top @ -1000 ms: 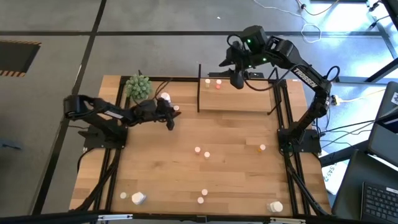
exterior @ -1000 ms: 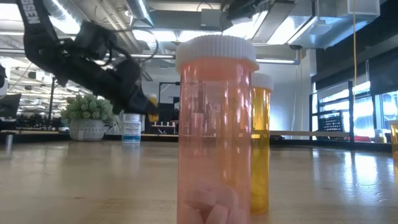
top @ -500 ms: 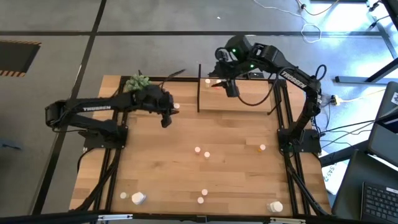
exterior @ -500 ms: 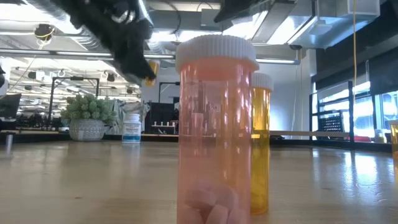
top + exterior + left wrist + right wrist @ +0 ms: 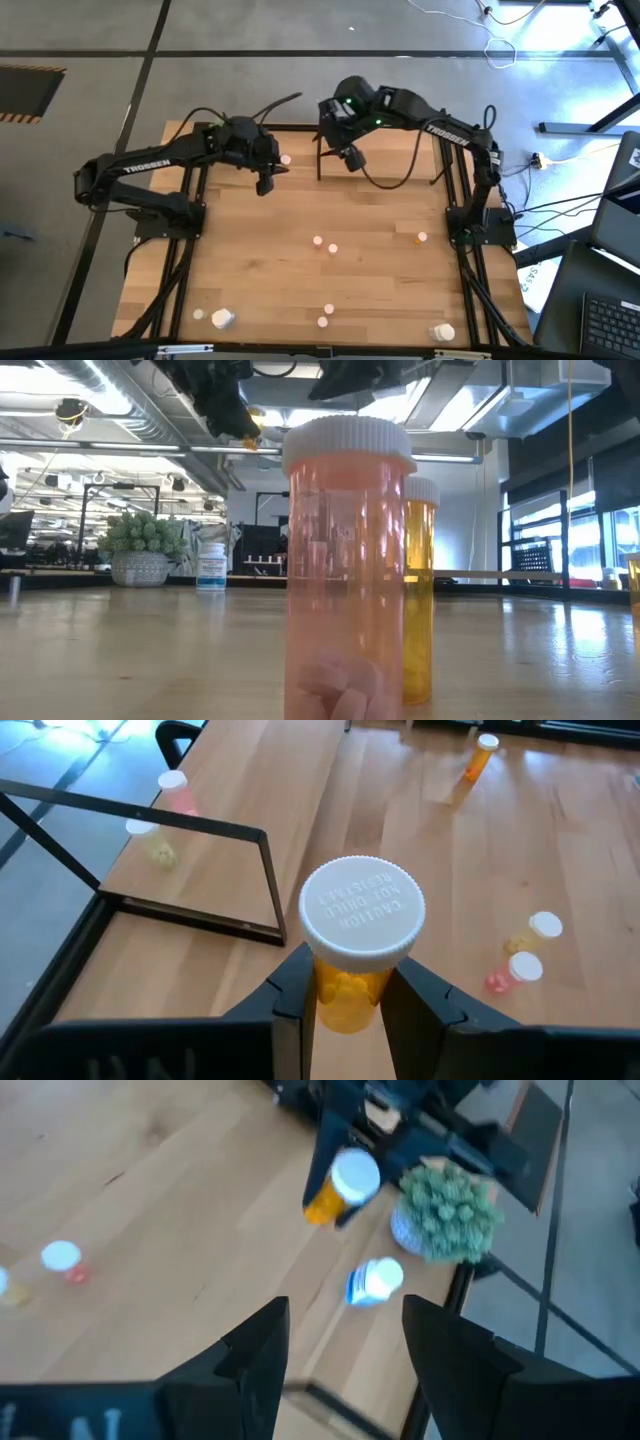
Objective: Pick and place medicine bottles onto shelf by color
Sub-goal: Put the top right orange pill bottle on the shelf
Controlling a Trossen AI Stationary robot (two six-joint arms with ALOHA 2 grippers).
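My left gripper (image 5: pixel 266 183) is raised above the table's far left part, shut on an orange medicine bottle (image 5: pixel 350 995) with a white cap (image 5: pixel 362 910); the right wrist view also shows this bottle (image 5: pixel 338 1187). The shelf (image 5: pixel 405 162) stands at the far middle. On its board (image 5: pixel 190 860) stand a pinkish bottle (image 5: pixel 172 788) and a yellowish one (image 5: pixel 150 838). My right gripper (image 5: pixel 350 158) hangs open and holds nothing above the shelf's left end. More medicine bottles (image 5: pixel 325 244) stand on the tabletop. My left gripper pinches the orange bottle's body (image 5: pixel 348 988) just under the white cap, one finger (image 5: pixel 295 985) on each of two opposite sides. The fingers come slanting down from the table's left. The bottle is lifted clear of the table, cap uppermost and somewhat tilted.
A green plant ball in a pot (image 5: pixel 445 1210) and a white bottle with a blue label (image 5: pixel 372 1280) stand on the table at the far left, below my left arm. A pink bottle (image 5: pixel 345 560) and an orange one (image 5: pixel 420 590) stand close before the low camera.
My left gripper has risen from low above the table beside the plant, carrying the orange bottle higher above the table, and has tipped toward level. My right gripper has moved from the shelf's far side toward its left end, sinking a little and rolling about its own axis.
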